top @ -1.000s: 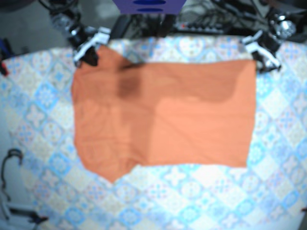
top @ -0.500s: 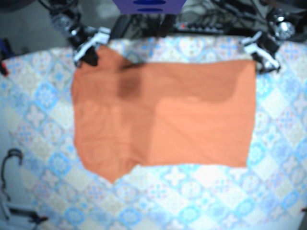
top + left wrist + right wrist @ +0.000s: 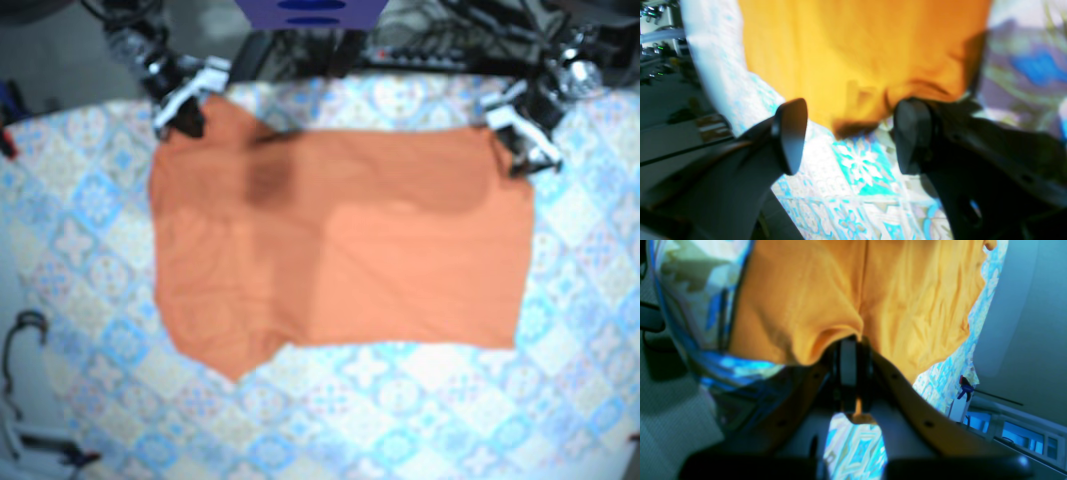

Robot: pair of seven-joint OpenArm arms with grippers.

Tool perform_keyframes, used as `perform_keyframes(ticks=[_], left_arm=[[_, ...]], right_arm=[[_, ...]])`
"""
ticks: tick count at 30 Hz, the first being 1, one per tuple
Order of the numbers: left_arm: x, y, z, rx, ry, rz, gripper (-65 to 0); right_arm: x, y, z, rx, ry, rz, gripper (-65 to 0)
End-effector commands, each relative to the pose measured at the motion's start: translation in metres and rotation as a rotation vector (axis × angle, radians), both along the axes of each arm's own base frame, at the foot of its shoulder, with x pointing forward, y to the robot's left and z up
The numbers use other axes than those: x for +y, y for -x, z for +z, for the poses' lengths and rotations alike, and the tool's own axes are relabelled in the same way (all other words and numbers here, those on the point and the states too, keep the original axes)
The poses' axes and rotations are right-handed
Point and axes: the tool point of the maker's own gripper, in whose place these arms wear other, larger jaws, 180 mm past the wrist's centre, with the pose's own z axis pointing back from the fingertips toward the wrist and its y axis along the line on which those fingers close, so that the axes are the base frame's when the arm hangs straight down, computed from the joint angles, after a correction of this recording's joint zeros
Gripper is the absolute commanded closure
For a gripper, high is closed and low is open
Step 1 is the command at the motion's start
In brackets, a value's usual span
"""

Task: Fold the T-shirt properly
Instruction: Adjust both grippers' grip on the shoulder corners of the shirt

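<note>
Pinching T-shirt (image 3: 340, 240) corner: right gripper (image 3: 851, 351) | left gripper (image 3: 850, 133) agape | patterned cloth (image 3: 400, 420) beneath

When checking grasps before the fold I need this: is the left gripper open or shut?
Open: in the left wrist view the left gripper has its jaws wide apart, with a corner of the orange T-shirt lying between them unpinched.

A tablecloth (image 3: 400, 400) with blue, white and pale orange tile motifs covers the table. At its far edge, a dark blue object (image 3: 310, 12) sits beside tangled black cables (image 3: 440, 45). A looped dark cable (image 3: 20, 335) lies off the cloth's lower left corner. A small blue clamp (image 3: 964, 390) shows at the cloth's edge.
</note>
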Motion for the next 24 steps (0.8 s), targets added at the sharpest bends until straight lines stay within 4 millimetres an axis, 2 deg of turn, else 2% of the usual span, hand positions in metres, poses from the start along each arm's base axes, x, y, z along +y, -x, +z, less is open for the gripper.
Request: perform_keyframes(ticks=[1,18,24], left_arm=[[0.002,-0.004,0.007,-0.013,-0.01,-0.012,-39.8],[0.007,-0.001,0.005,0.006,-0.029,0.01,-39.7],[0.011,0.019,0.002,0.053,-0.047,-0.016,-39.7]], right_arm=[[-0.001,-0.005,0.008,-0.032,-0.003,0.002,0.0],[-0.006,-0.005,0.005,-0.027,0.021,-0.025,0.0],[-0.006,-0.005,0.005,-0.027,0.022,-0.026,0.0]])
